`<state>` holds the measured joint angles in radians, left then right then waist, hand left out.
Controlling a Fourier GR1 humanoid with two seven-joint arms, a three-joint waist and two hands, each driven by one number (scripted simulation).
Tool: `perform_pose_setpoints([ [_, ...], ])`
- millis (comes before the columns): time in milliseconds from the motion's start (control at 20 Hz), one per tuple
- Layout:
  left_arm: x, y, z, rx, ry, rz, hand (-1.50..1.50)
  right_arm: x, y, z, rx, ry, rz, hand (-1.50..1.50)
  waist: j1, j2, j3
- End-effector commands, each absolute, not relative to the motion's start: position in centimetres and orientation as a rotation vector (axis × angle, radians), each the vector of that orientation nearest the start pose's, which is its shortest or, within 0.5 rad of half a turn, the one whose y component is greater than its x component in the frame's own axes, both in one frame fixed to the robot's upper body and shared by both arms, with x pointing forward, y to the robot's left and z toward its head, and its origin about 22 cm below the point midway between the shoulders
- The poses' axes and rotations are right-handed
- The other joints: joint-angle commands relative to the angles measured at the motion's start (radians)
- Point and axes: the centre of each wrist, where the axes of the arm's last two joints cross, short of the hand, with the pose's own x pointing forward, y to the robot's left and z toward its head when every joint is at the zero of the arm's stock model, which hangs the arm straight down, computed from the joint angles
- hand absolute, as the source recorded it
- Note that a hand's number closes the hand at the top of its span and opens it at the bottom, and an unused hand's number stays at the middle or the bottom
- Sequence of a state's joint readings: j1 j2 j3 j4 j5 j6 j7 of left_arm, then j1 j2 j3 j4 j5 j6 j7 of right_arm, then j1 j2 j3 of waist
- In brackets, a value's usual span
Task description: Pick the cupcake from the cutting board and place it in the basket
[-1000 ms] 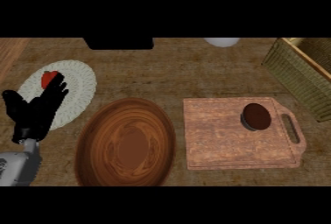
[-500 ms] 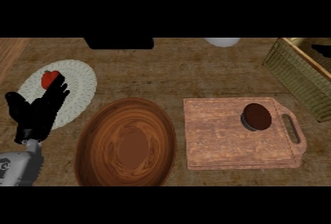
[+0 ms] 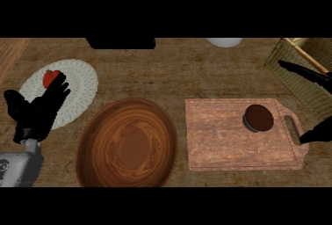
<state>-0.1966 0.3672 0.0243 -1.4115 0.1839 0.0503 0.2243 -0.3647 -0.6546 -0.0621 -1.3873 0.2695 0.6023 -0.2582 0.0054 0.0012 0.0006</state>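
Dark brown round cupcake [image 3: 258, 117] sits on the pinkish wooden cutting board [image 3: 227, 140], near its handle slot, toward the worktop's [image 3: 175, 74] right edge. Woven wicker basket [image 3: 304, 72] at far right corner. Big round wooden bowl [image 3: 128, 143] mid-front, just beside the board. White woven plate [image 3: 76, 83] w/ red fruit [image 3: 51, 78] at left. Left robot hand [image 3: 35, 110] over the plate, fingers straight, holding nothing. Right robot hand [image 3: 316, 133] shows only as dark fingers at right edge; state can't tell.

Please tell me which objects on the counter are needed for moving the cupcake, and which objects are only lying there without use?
Needed:
- cupcake, lying on the cutting board
- basket at the right edge
- right hand, entering from the right

Only lying there:
- wooden bowl
- white plate with a red item
- left hand, resting open over the plate
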Motion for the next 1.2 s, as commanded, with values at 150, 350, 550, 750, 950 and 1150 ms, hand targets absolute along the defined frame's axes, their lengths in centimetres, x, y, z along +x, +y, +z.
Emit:
perform_pose_setpoints([
  [150,28.5,33.0,5.3,0.181,-1.393,-0.092,0.0,34.7,-33.0,10.5,-0.241,-1.538,1.135,-1.5,0.006,0.0,0.0],
  [350,29.7,31.3,5.0,0.183,-1.379,-0.073,0.0,34.8,-32.6,7.5,-0.255,-1.451,1.218,-1.5,0.004,0.001,0.0],
  [550,29.7,31.8,3.8,0.207,-1.382,-0.076,0.0,34.1,-32.9,4.8,-0.252,-1.416,1.256,-1.5,0.0,0.001,0.0],
  [750,28.6,30.1,5.0,0.205,-1.388,-0.072,0.0,34.2,-34.7,5.8,-0.251,-1.401,1.252,-1.5,-0.002,-0.001,0.0],
  [950,29.6,30.3,4.4,0.185,-1.368,-0.072,0.0,34.2,-35.9,6.6,-0.244,-1.423,1.258,-1.5,-0.004,-0.001,-0.001],
  [1150,29.1,31.5,4.5,0.187,-1.377,-0.088,0.0,34.2,-35.7,6.2,-0.184,-1.449,1.247,-1.5,-0.003,-0.001,-0.001],
])
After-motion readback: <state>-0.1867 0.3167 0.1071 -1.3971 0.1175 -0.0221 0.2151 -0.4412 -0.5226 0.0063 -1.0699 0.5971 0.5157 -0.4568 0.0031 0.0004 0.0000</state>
